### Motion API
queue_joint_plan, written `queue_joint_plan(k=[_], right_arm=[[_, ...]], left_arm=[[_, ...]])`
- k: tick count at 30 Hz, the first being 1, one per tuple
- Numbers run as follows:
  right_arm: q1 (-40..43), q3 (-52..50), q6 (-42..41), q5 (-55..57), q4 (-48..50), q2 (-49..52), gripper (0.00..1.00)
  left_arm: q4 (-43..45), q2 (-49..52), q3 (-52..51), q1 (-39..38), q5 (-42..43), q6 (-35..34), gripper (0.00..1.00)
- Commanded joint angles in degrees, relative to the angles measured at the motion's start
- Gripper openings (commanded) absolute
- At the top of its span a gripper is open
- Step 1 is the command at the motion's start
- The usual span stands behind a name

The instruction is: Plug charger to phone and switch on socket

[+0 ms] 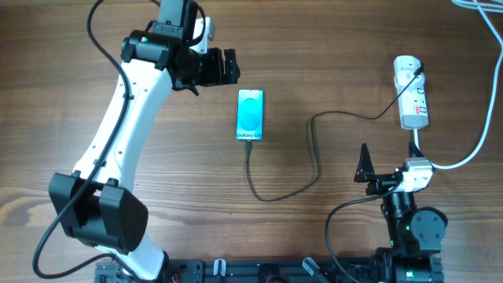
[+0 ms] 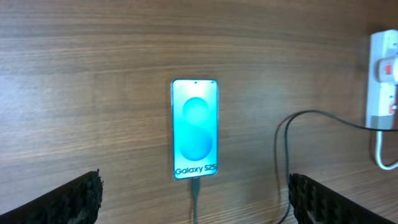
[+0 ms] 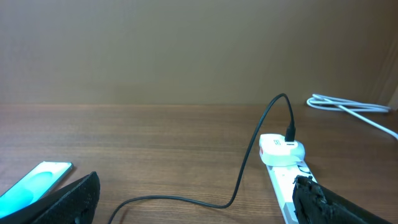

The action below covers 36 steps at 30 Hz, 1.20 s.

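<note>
Charger (image 1: 248, 161) tip meets the phone (image 1: 250, 114) at its lower edge. Left end effector (image 1: 228, 67) and right end effector (image 3: 196, 182) spread wide, empty.

The small rectangular turquoise-screened phone (image 1: 250, 115) lies flat midway across the brown wooden table (image 1: 330, 47). The thin dark charger cable (image 1: 314, 149) meets its near end (the lettered one) and loops right to the white elongated power strip (image 1: 411, 93) at the far right. The left gripper (image 1: 233, 67) hangs just left of and behind the phone; the right gripper (image 1: 364, 161), before the strip.
</note>
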State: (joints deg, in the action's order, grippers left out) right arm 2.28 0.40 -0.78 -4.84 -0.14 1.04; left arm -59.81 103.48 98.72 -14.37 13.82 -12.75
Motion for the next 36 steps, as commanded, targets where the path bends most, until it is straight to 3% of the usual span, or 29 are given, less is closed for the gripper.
queue_joint_plan(k=[1, 9, 17, 20, 24, 32, 36], right_arm=[[-0.3, -0.1, 0.7, 0.8, 0.2, -0.6, 1.0], [-0.3, -0.1, 0.8, 0.8, 0.2, -0.6, 1.0], [-0.3, -0.1, 0.7, 0.8, 0.2, -0.6, 1.0], [-0.3, -0.1, 0.7, 0.8, 0.2, -0.6, 1.0], [-0.3, -0.1, 0.7, 0.8, 0.2, -0.6, 1.0], [-0.3, -0.1, 0.7, 0.8, 0.2, -0.6, 1.0], [-0.3, -0.1, 0.7, 0.8, 0.2, -0.6, 1.0]], left_arm=[[-0.2, -3.6, -1.7, -1.7, -7.1, 0.1, 1.0], [9.3, -15.1, -19.9, -3.7, -10.7, 0.5, 1.0], [10.7, -33.6, -33.4, -3.6, -16.5, 0.6, 1.0], [15.4, -40.2, -41.5, -1.7, -15.6, 0.5, 1.0], [17.7, -49.3, -50.6, 2.0, -7.6, 0.4, 1.0], [20.1, -71.0, -60.1, 4.7, -7.5, 6.8, 1.0], [27.7, -78.3, -67.4, 4.7, -7.6, 6.8, 1.0]])
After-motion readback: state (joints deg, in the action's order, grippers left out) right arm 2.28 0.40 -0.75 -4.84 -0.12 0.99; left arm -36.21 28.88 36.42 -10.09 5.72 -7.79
